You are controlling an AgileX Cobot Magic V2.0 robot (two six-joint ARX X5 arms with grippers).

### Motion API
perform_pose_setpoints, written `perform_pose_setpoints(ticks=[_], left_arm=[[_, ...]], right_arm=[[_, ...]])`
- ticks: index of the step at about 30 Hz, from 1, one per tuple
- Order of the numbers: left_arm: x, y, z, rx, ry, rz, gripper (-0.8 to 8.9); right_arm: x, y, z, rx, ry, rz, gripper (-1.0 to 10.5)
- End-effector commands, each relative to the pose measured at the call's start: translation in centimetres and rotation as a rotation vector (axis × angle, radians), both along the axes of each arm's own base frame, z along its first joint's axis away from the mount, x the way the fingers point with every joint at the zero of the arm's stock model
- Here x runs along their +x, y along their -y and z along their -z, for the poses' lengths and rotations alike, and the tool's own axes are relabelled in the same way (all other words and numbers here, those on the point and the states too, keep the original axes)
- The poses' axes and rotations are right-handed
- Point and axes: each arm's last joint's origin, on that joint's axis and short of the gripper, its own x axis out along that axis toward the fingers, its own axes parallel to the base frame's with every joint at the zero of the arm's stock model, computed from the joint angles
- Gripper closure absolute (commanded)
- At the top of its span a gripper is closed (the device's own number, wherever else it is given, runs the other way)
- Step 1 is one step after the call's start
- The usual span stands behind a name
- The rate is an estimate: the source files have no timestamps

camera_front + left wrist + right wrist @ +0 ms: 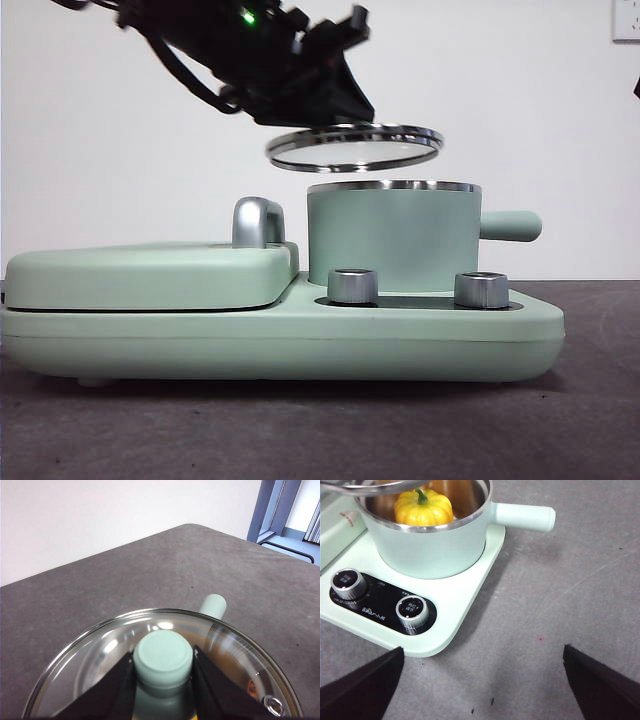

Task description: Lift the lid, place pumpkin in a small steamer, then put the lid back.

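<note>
One gap decides the coming move: in the front view the lid (355, 147) hangs in the upper middle of the frame, above and a little to the left of the small steamer (392, 236) and clear of its steel rim, tilted a little so its left edge sits lower. The left gripper (322, 108) reaches in from the upper left and carries it. Lower in the frame are the base (300, 335) with two silver knobs (352, 285) and, at the left, the flat cover (150, 273). No writing can be read here.

In the left wrist view, the left gripper (162, 672) is clamped on the lid's mint knob (163, 658) at the bottom centre, the glass disc spreading around it. The steamer's handle (213, 606) pokes out past the rim toward the upper right, but the pot lies beneath and, as the front view shows, to the right; a descent with a shift that way looks like what is needed.

In the right wrist view, the right gripper (482, 680) has its jaws spread wide at the bottom corners, holding nothing, apart from the pot. The pumpkin (423, 508) sits inside the steamer at the upper left, stem up. The black control panel (382, 603) bears "Bear" with small characters too fine to read.
</note>
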Motion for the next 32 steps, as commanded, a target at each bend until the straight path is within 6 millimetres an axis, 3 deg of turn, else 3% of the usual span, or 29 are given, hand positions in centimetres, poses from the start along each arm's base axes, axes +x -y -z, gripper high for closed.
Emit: perform_pose_setpoints(ticks=[1,12,32], left_arm=[[0.9,1.2,-1.3,-0.035,0.065,0.011,8.04],[2.0,4.1,-0.6,0.034,0.128,0.087,8.04],[2.2,4.3,0.9,0.092,0.06,0.071,8.04]], right_arm=[[0.0,-0.1,-0.1,0.009,-0.004,-0.002,4.4],[0.0,-0.1,-0.1,0.006,-0.007,0.0,4.4],[0.0,-0.1,-0.1,0.004,-0.004,0.006,4.5]])
